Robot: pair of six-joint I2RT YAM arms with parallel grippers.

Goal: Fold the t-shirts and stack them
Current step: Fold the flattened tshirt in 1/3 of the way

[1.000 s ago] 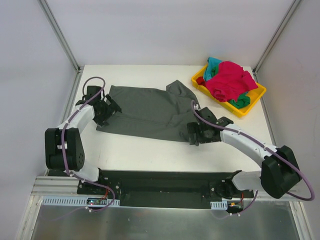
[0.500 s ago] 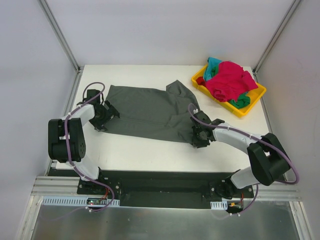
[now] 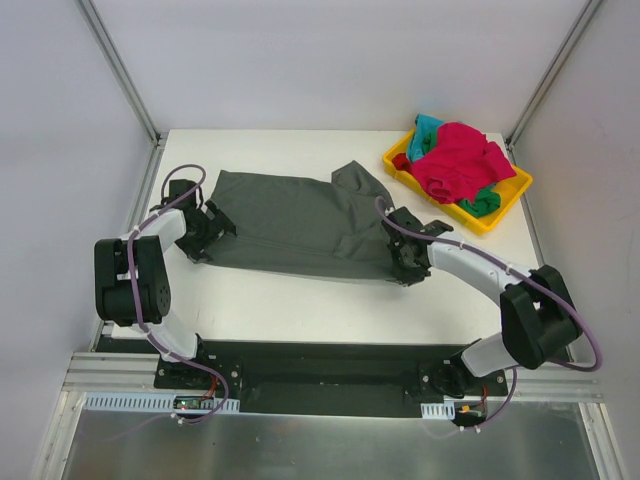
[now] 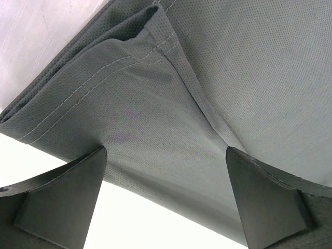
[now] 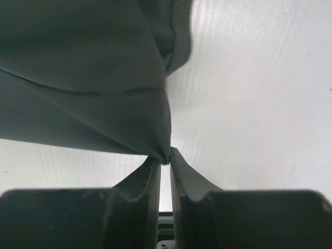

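The dark olive-grey t-shirt lies spread out on the white table, just left of the yellow tray, with one sleeve rumpled up on the side toward the tray. The right gripper sits at the shirt's near corner on the tray side. In the right wrist view its jaws are pinched together on a small tip of the shirt, the cloth fanning away from them. The left gripper is at the end of the shirt farthest from the tray, jaws spread wide. The folded, stitched hem of the shirt lies between the two fingers (whether either finger touches the cloth cannot be told). In the tray itself, the magenta-red t-shirt is heaped on top, with the teal t-shirt showing at its far side and the green t-shirt at its near side.
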